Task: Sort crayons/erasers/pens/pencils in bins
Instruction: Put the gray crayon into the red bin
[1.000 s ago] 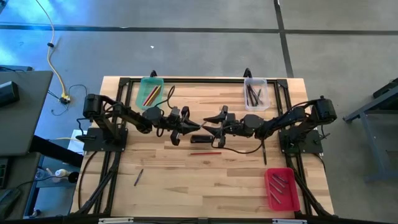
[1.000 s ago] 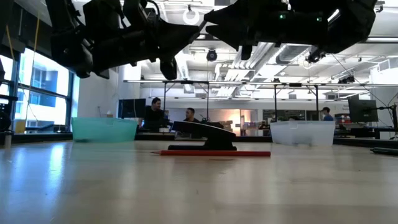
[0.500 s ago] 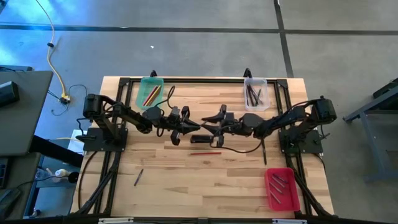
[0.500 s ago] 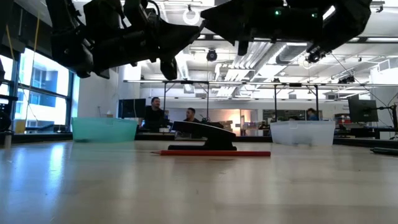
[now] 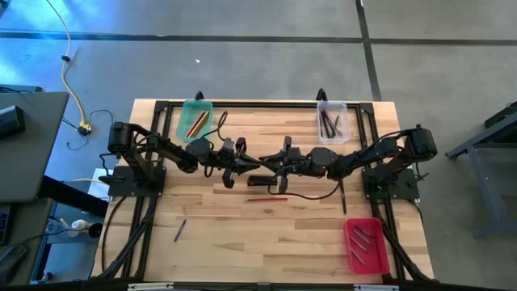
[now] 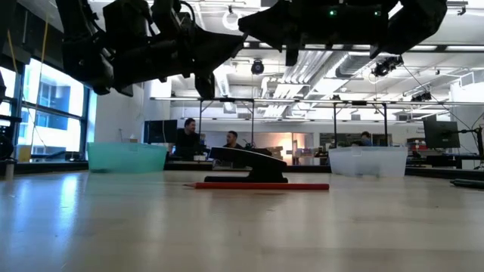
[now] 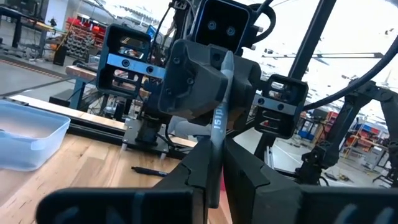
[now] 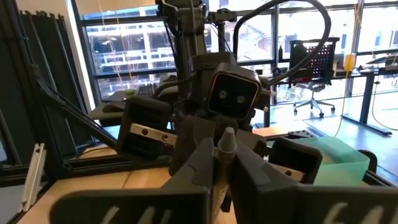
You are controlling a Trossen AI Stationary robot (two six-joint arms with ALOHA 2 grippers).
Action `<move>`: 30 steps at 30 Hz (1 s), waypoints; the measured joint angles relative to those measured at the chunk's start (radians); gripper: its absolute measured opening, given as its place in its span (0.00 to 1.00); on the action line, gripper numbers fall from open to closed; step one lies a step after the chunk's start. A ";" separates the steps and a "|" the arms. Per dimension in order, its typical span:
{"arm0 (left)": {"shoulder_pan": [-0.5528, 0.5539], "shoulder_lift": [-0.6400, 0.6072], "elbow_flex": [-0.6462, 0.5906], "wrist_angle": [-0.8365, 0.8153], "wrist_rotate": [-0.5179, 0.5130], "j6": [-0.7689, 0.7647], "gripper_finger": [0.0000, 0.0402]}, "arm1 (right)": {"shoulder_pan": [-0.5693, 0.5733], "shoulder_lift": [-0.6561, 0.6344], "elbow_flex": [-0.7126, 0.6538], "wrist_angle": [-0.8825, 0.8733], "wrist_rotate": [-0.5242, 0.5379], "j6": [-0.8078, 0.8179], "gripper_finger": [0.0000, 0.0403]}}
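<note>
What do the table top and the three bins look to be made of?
Table top: pale wood, visible plank joints, matte. Green bin: translucent plastic, probably; contents show through. Clear bin: see-through plastic. Red bin: opaque, likely plastic.

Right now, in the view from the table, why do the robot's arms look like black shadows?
Low view: the arms sit against the bright ceiling and window, so they show only as dark shapes; window light also shines off the table at the left. High view: a bright glare patch lies on the floor, top left.
</note>
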 joint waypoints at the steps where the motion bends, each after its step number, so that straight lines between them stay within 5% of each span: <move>1: 0.000 0.000 0.000 -0.002 0.000 0.000 0.06 | 0.000 0.000 0.000 -0.001 0.000 0.000 0.03; 11: 0.004 -0.026 0.000 -0.223 -0.123 0.177 0.20 | -0.002 0.000 0.000 -0.030 0.039 -0.034 0.03; 20: -0.052 -0.256 0.000 -0.670 -0.257 0.355 0.29 | -0.028 -0.102 0.000 -0.163 0.098 -0.061 0.03; 25: -0.152 -0.379 0.000 -0.939 -0.403 0.421 0.24 | -0.083 -0.290 0.082 -0.673 0.330 -0.060 0.03; 30: -0.250 -0.411 -0.073 -0.866 -0.511 0.432 0.14 | -0.195 -0.375 0.262 -1.286 0.493 0.069 0.03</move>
